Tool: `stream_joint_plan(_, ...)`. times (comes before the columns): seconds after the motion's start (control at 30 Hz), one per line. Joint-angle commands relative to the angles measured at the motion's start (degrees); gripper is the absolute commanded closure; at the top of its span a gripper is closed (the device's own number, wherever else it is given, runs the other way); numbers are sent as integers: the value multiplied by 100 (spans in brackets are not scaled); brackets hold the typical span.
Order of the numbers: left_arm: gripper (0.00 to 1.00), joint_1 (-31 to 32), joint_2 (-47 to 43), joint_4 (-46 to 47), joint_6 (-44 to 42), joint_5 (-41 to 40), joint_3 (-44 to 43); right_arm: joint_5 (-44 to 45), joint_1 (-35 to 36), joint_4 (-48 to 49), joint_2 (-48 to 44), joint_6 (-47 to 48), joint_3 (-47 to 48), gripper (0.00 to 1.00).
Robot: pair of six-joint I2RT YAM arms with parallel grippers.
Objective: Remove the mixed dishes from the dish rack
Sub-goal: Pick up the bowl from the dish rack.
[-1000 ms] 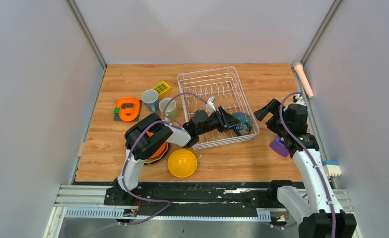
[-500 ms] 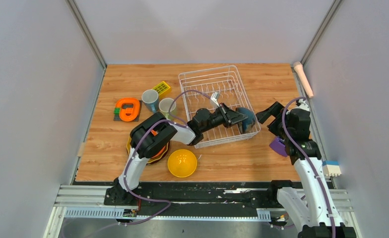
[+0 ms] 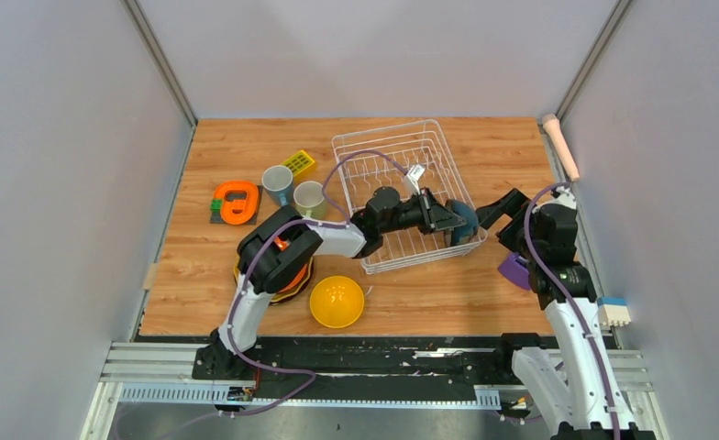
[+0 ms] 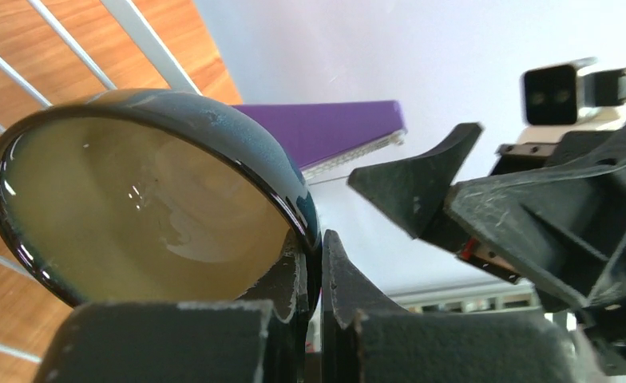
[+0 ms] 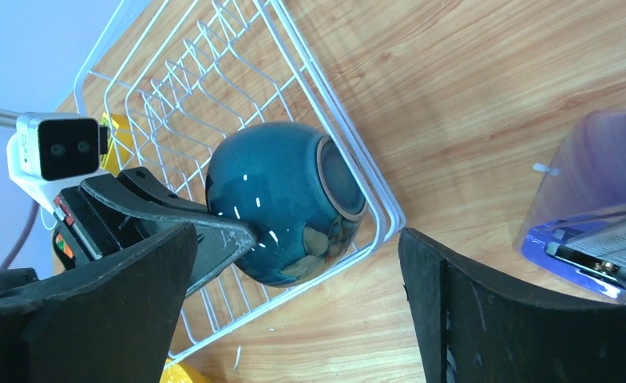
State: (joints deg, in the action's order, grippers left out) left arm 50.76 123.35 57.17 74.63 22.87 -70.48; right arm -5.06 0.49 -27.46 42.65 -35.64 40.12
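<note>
Left gripper (image 4: 316, 255): I am clenching my jaws on the rim of the glossy dark blue-black ceramic bowl (image 4: 150, 199), with one finger lying inside its pale hollow and the other pressing on the outer wall. The bowl is lying on its side, so the rim is the only edge it is offering me.
Bowl's place: it is resting inside the white wire dish rack (image 3: 383, 132), at the corner just beyond my left fingertips. It is leaning against the rack wall with its foot ring pointing at my other gripper.
Right gripper (image 3: 500, 206): my jaws are standing wide apart and gripping nothing. They are hovering just outside the rack wall, facing the bowl's foot, which I judge puts them ready to steady or receive it.
Progress: the yellow plastic bowl (image 3: 337, 302), the blue mug (image 3: 277, 186) and the pale green mug (image 3: 309, 199) are sitting on the wooden table (image 3: 484, 293), well behind my left jaws. I am judging this bowl to be among the last dishes left.
Risk: I am pinching a thin, slick glazed edge, so the bowl may swing or snag on the wires as I lift.
</note>
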Motion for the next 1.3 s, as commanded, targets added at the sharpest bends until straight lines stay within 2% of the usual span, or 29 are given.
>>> stream_joint_plan(0.0,100,30,-1056,-1384,-1376,858,-521,414,2,-130,-347,52,26,0)
stream_joint_plan(0.1,100,43,-1744,-3150,-2375,675,-585,342,2,-132,-548,-3,17,0)
stream_joint_plan(0.23,100,45,-2535,-4782,-3935,443,-646,20,2,-126,-711,-2,86,0)
stream_joint_plan(0.3,100,57,-2808,-5705,-5153,432,-939,-203,4,-135,-734,7,129,0)
stream_joint_plan(0.33,100,66,-2946,-6338,-5482,458,-1033,-354,4,-135,-729,9,150,0)
stream_joint_plan(0.4,100,143,-3148,-7284,-6735,517,-1311,-743,2,-132,-684,49,218,0)
stream_joint_plan(0.43,100,241,-3233,-7551,-7661,574,-1392,-993,1,-138,-620,77,273,0)
stream_joint_plan(0.47,100,294,-3399,-8063,-8155,691,-1400,-1290,3,-203,-552,120,372,0)
stream_joint_plan(0.5,100,423,-3486,-8283,-9009,709,-1403,-1625,4,-301,-472,179,490,0)
stream_joint_plan(0.53,100,495,-3647,-8711,-9374,681,-1401,-1916,-2,-455,-388,248,650,0)
stream_joint_plan(0.57,100,628,-3720,-8897,-10094,669,-1386,-2244,2,-619,-301,331,802,0)
stream_joint_plan(0.8,100,996,-4220,-10437,-12711,602,-1420,-2860,4,-1279,-210,426,1347,0)
stream_joint_plan(1.0,100,1293,-4345,-11464,-13869,382,-1427,-3353,127,-1612,-20,464,1520,2)
stream_joint_plan(1.13,100,1659,-4233,-11741,-14167,-173,-1431,-3570,560,-2047,130,589,1579,6)
stream_joint_plan(1.27,100,1958,-3985,-11761,-14177,-792,-1467,-3106,1368,-2549,379,628,1657,7)
